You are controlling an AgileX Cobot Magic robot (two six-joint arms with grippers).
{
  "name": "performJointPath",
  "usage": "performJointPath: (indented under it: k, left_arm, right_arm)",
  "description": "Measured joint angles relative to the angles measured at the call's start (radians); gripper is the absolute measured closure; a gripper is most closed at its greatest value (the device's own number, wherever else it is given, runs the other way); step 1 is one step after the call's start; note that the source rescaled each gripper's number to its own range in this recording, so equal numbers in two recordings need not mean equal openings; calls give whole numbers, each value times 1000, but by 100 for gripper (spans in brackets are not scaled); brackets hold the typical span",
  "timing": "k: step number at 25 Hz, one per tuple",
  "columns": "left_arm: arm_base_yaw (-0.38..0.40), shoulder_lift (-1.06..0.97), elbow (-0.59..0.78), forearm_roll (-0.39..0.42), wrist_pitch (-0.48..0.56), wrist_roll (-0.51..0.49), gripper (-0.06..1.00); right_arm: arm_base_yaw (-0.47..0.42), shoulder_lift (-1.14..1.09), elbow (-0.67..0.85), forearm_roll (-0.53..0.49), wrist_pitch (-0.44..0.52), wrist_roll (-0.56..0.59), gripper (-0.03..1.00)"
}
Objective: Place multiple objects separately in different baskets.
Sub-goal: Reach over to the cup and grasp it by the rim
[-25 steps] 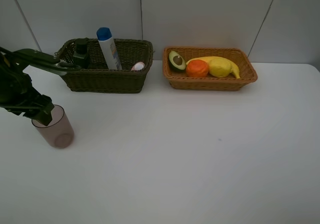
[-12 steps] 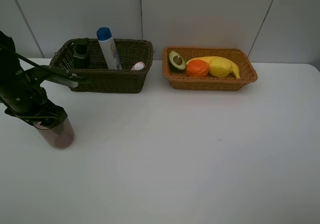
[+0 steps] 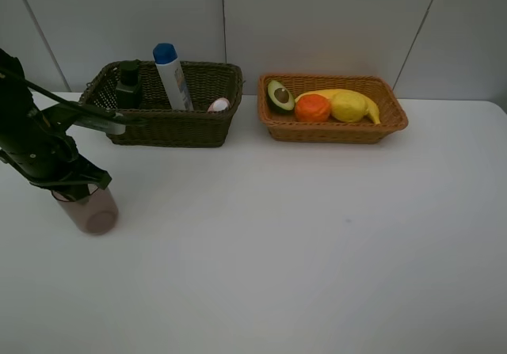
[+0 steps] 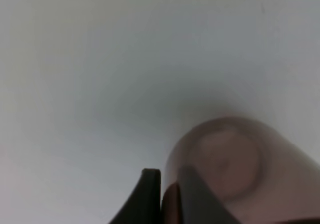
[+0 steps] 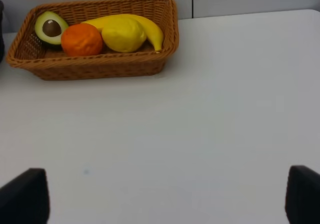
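Note:
The translucent mauve cup [image 3: 89, 211] stands upright on the table at the left. My left gripper [image 3: 79, 186] is shut on the cup's rim; in the left wrist view one finger is outside the cup [image 4: 235, 169] wall and one inside. The dark olive-brown basket [image 3: 170, 126] holds the white blue-capped bottle [image 3: 171, 75], the dark green bottle [image 3: 128, 85] and the pink bottle [image 3: 219, 104]. The orange-tan basket [image 3: 341, 131] holds the avocado half [image 3: 280, 96], orange [image 3: 312, 108], lemon [image 3: 347, 107] and banana [image 3: 370, 106]. My right gripper [image 5: 160, 199] is open over bare table.
Both baskets sit side by side at the table's back edge, against a grey panelled wall. My left arm reaches from the left edge, its upper link passing just in front of the dark basket. White table surface stretches across the middle and right.
My left gripper shifted right and settled over the cup's rim, then closed on it. The cup has stayed in place. The right gripper has not moved.

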Motion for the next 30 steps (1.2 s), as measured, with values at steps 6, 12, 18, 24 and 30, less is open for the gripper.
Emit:
performJointPath:
  k: [6,12,18,24,30]
  left_arm:
    - [0,1,0,-11,-1,0,94]
    - [0,1,0,-23,0,0,94]
    - [0,1,0,-24,7,0,94]
    - [0,-27,0,-28,8,-11,94]
    - [0,-83,-9,-32,66,-27,94]
  right_arm:
    - [0,0,0,-5,0,0,-3]
    - [0,0,0,0,0,0,-3]
    - [0,0,0,0,0,0,-3]
    - [0,0,0,0,0,0,-3]
    - [0,0,0,0,0,0,-3]
